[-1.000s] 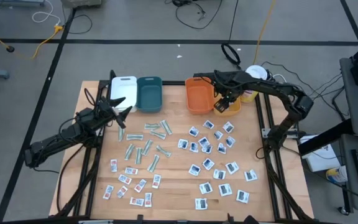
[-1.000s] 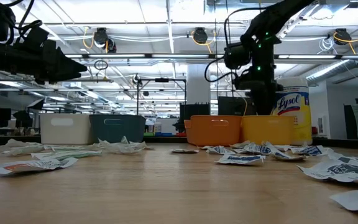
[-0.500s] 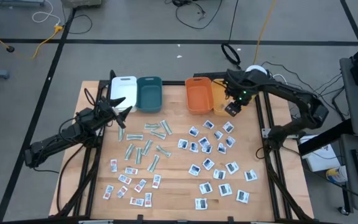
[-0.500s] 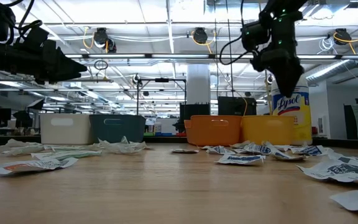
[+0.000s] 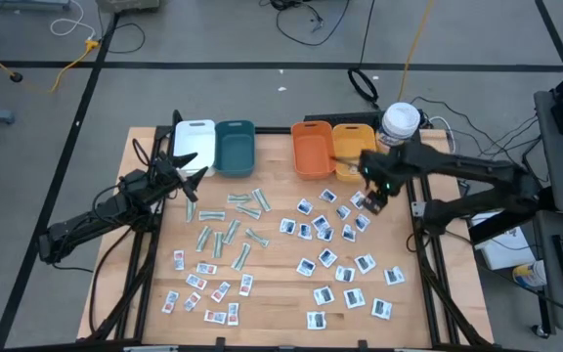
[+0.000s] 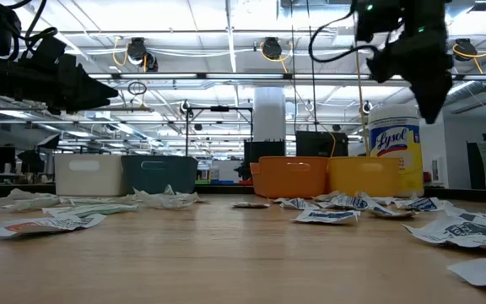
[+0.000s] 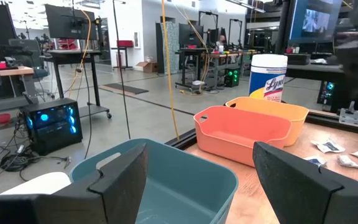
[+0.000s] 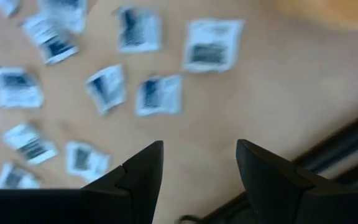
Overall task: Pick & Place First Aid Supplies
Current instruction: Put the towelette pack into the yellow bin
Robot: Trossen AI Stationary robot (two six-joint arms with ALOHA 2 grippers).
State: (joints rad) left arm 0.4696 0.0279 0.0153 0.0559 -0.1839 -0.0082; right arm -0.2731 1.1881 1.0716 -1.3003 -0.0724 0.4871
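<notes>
high: right gripper [image 5: 374,200] over packets [image 5: 340,227] near orange bin [image 5: 311,152], jaws apart, empty | low: left gripper [image 6: 99,91] waits above white bin [image 6: 89,175], jaws apart | right wrist: risk – crowded packets, jaws may pinch 2 or slide 1 away

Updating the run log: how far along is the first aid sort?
Done: a few packets in the yellow bin; the teal bin and orange bin show bare insides, the white bin can't be judged. In hand: nothing; the right tool hangs open and empty over the blue-print packets, the left tool waits open by the white bin. Left: all the rest, including the green strips and red-print packets on the table.
</notes>
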